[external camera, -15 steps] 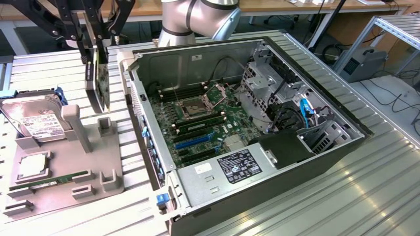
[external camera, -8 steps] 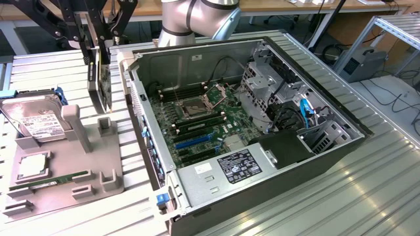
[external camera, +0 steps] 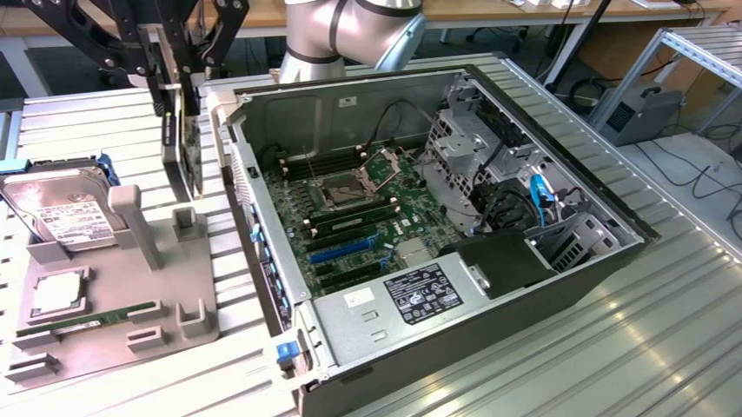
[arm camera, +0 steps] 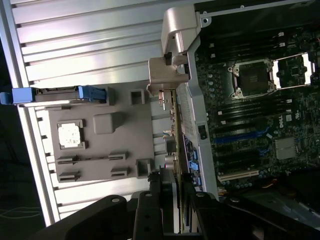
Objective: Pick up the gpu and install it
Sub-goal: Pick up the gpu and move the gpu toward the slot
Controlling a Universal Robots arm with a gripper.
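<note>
My tool (external camera: 176, 76) hangs pointing down just outside the one open computer case (external camera: 487, 347), clamped on the one gpu (external camera: 186, 152).

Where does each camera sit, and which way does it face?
Exterior view: off the arm, raised, looking down into the open computer case; the arm and the gripper show.
Wrist view: on the wrist, looking down past the gripper, which clamps the gpu edge-on.
Shared: the gpu, the motherboard and the grey parts holder.
</note>
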